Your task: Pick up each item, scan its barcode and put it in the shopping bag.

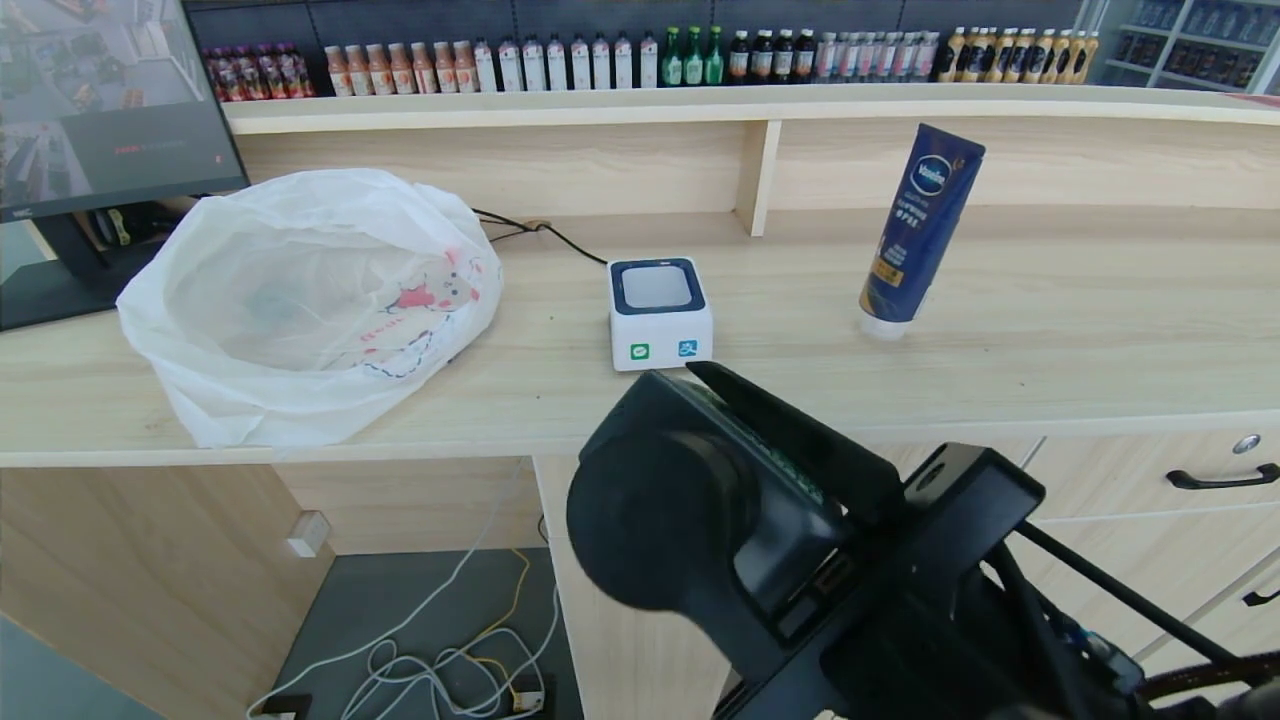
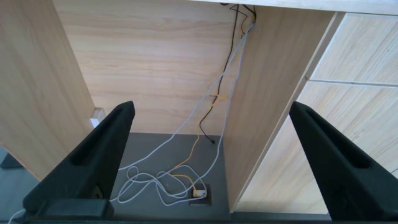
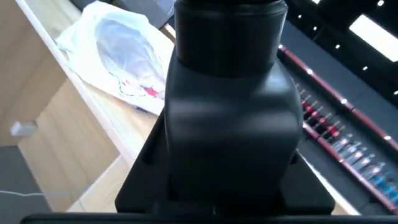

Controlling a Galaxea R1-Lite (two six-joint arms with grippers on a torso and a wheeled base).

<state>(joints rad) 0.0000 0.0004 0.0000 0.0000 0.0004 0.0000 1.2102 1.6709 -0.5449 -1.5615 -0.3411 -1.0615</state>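
A dark blue lotion tube (image 1: 920, 232) stands upright on its white cap at the right of the wooden counter (image 1: 1050, 340). The white barcode scanner (image 1: 659, 312) sits mid-counter, its window facing up. To its left lies the open white plastic shopping bag (image 1: 305, 300), also seen as the bag (image 3: 118, 50) from the right wrist. My right gripper (image 1: 740, 400) is raised in front of the counter edge, just below the scanner and short of the tube. My left gripper (image 2: 211, 109) hangs open and holding nothing, low down, facing the space under the counter.
A monitor (image 1: 100, 110) stands at the far left behind the bag. A raised shelf (image 1: 760, 105) runs along the counter's back, with bottles (image 1: 650, 60) lined up behind it. Drawers (image 1: 1210, 480) are below at right. Loose cables (image 2: 180, 180) lie on the floor under the counter.
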